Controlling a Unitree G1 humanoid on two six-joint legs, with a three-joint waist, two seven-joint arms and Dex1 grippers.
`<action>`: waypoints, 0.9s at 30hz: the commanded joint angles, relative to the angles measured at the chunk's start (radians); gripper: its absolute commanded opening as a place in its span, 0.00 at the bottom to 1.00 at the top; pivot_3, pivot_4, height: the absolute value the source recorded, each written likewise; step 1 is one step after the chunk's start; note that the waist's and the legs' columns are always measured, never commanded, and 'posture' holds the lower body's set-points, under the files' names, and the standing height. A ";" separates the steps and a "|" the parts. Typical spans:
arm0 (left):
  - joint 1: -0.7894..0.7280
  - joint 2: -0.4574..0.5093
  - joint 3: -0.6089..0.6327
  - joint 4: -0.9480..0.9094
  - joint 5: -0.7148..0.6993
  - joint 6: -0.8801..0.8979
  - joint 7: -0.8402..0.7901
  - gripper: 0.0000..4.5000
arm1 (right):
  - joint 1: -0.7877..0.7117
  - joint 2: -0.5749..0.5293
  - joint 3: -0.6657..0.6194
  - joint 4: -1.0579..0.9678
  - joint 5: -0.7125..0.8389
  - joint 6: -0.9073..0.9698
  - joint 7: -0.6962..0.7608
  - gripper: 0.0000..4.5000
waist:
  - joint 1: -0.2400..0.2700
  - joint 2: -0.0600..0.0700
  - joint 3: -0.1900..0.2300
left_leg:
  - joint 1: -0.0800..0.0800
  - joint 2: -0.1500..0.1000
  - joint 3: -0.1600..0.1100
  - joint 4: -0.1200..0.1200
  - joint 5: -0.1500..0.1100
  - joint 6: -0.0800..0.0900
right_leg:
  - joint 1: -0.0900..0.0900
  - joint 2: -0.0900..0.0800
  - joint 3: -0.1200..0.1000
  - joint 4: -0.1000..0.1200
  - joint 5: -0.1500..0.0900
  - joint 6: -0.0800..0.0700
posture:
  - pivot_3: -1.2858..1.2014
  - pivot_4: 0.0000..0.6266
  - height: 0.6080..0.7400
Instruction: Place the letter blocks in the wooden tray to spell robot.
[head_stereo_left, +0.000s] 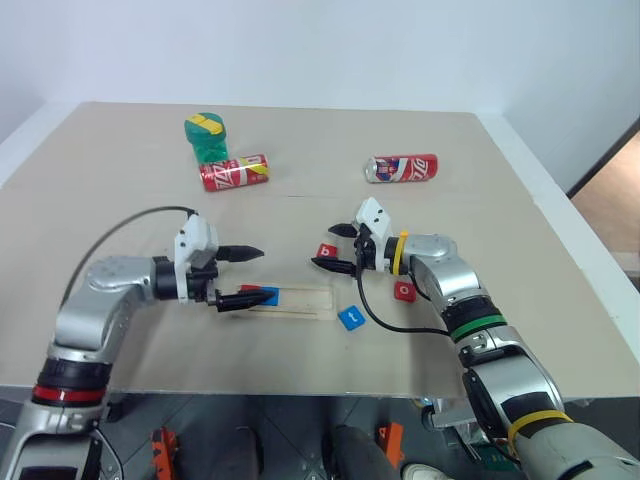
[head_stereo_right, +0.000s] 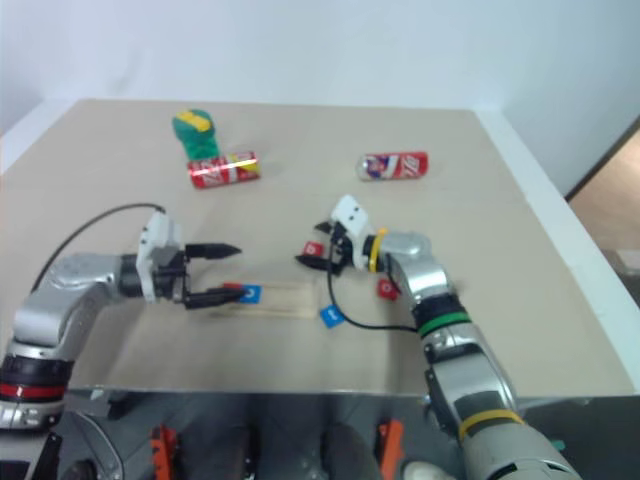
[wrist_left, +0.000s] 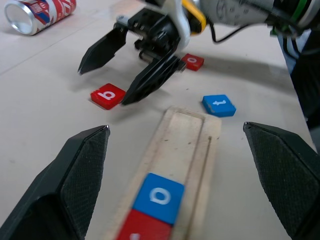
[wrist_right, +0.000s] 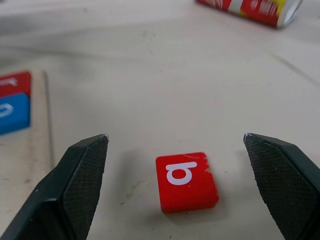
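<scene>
1. The tray is a long pale wood strip with a shallow groove, lying near the table's front edge.
2. Two tiles sit at its left end: a red one, then a blue "o" touching it.
3. The rest are loose: a red "b", a blue tile just off the tray's right end, and another red one right of that.
4. Left claw is wide open over the tray's left end, holding nothing.
5. Right claw is wide open too, empty, with the "b" between its fingers.
6. Two red cans lie at the back.
</scene>
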 joint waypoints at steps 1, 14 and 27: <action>0.100 -0.047 0.056 -0.148 0.006 -0.043 0.154 0.99 | -0.052 0.006 -0.015 0.050 -0.030 -0.043 -0.018 1.00 | -0.001 0.000 0.000 | 0.000 0.000 0.000 0.000 0.001 -0.001 | 0.001 0.000 0.000 0.000 0.001 0.000 | 0.52 0.24 1.00; 0.181 -0.072 0.006 -0.260 0.005 -0.013 0.308 1.00 | -0.070 0.027 -0.013 0.190 -0.102 -0.108 -0.055 0.94 | -0.002 0.001 0.000 | 0.003 0.001 0.000 0.000 0.003 -0.003 | 0.002 0.002 0.000 0.000 0.003 -0.002 | 0.52 0.24 1.00; 0.189 -0.071 -0.024 -0.266 -0.002 0.002 0.341 1.00 | 0.052 0.067 -0.020 -0.127 -0.101 0.174 -0.202 0.94 | -0.001 0.001 0.000 | 0.003 0.002 0.000 0.000 0.003 -0.004 | 0.002 0.003 0.000 0.000 0.004 -0.002 | 0.52 0.24 1.00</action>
